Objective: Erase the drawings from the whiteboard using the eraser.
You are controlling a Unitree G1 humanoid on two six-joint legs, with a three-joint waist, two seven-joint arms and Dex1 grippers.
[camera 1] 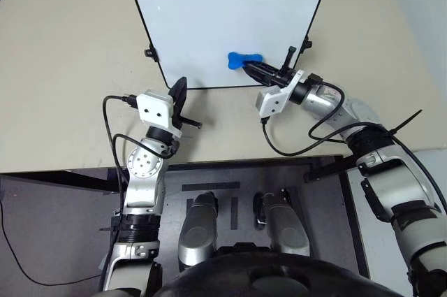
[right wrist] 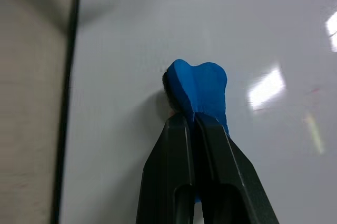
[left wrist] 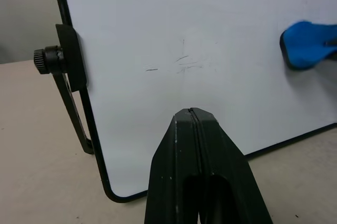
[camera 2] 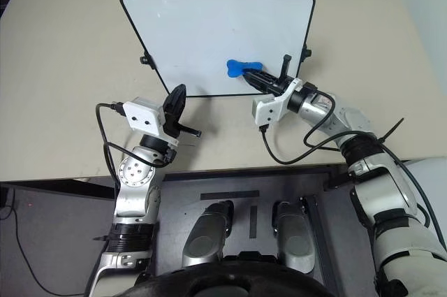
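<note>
Beige tabletop we work at, dark floor along its near edge, our left gripper pressed together, raised just before the whiteboard lower left corner, faint marks at board centre, our right gripper pinching the blue eraser against the board's lower right.

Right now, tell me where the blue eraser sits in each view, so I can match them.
Left eye view: eraser on the whiteboard's lower right area, at the right gripper's tips.
Right eye view: same spot, lower right of the board.
Left wrist view: at the right edge, against the board.
Right wrist view: centre, clamped between the black fingers.
Shared landmark: the board's black frame.
</note>
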